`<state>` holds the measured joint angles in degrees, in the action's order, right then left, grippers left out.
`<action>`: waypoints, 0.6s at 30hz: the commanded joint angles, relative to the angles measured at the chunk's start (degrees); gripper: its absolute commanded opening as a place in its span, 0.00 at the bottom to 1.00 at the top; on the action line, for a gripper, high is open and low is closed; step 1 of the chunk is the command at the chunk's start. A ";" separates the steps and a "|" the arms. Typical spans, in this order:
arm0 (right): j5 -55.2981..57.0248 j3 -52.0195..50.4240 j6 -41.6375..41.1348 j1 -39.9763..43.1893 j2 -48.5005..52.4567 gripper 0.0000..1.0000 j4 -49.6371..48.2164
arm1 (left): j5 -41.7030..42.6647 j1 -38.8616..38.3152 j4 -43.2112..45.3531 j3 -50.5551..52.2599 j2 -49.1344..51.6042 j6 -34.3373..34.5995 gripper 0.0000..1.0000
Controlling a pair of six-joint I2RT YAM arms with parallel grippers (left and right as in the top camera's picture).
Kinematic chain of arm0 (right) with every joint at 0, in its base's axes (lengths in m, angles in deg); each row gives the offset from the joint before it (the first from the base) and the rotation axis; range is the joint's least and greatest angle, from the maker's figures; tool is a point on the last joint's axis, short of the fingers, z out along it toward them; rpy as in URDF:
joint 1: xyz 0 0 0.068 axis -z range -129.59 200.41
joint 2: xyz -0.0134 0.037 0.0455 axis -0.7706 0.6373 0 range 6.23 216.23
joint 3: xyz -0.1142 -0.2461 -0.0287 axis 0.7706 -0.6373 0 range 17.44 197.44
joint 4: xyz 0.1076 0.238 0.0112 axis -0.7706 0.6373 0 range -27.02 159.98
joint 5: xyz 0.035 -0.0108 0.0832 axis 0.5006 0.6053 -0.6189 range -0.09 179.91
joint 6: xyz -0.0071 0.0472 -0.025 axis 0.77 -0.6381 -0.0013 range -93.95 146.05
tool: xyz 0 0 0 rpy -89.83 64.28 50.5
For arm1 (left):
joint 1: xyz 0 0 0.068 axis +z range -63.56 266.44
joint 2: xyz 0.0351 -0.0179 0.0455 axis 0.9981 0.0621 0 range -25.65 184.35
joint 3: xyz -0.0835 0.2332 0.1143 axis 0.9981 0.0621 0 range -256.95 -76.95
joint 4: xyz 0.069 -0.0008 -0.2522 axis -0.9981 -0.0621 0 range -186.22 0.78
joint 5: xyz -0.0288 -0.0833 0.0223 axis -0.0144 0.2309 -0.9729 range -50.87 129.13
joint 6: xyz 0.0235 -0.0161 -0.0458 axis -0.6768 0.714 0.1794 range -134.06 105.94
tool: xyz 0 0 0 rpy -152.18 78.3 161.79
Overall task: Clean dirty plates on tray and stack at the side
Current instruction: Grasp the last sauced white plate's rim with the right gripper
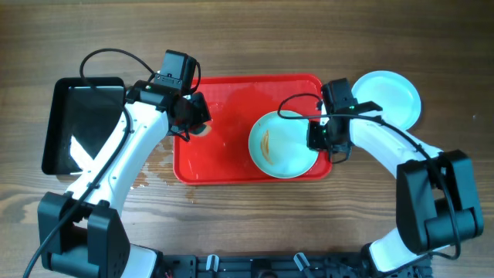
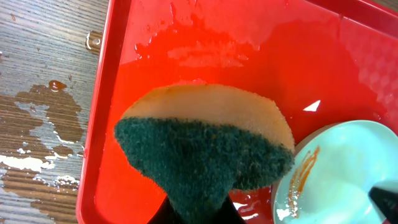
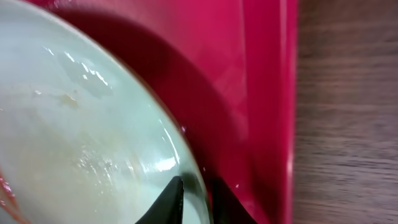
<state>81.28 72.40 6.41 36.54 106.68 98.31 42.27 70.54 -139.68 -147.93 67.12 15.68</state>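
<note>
Clearance: red tray [image 1: 231, 158] floor bare between sponge [image 2: 205, 143] and streaked plate [image 1: 282, 147].
Plates: two in view. The streaked plate is on the tray's right half; the clean plate [image 1: 390, 96] is on the table [image 1: 247, 38] past the tray's right corner.
Left gripper [image 1: 198, 126]: clamped on the sponge.
Right gripper [image 1: 319, 143]: closing on the streaked plate's right rim, near the tray wall.

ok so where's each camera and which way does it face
Overhead: above the table, straight down on the red tray, left arm, right arm.
Left wrist: on the left arm, looking down at the sponge its jaws hold.
Right wrist: low at the tray's right rim, jaws closing on the dirty plate.
Shared: both wrist views show that plate.
</note>
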 commanded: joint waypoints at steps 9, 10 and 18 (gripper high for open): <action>-5.68 -1.84 -4.72 -5.84 2.75 0.04 -6.08 | 0.50 0.35 0.13 -0.26 -0.07 0.76 0.04; -6.19 -1.84 -4.98 -6.40 2.75 0.04 -7.48 | 0.50 0.35 0.13 -0.26 -0.07 0.76 0.04; -6.62 -1.81 -10.32 -9.81 2.95 0.04 -21.11 | 2.99 0.24 0.59 -0.26 -0.07 0.72 0.04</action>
<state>75.34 70.92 -0.38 27.73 108.58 80.96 42.68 70.54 -139.66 -147.93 67.12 15.68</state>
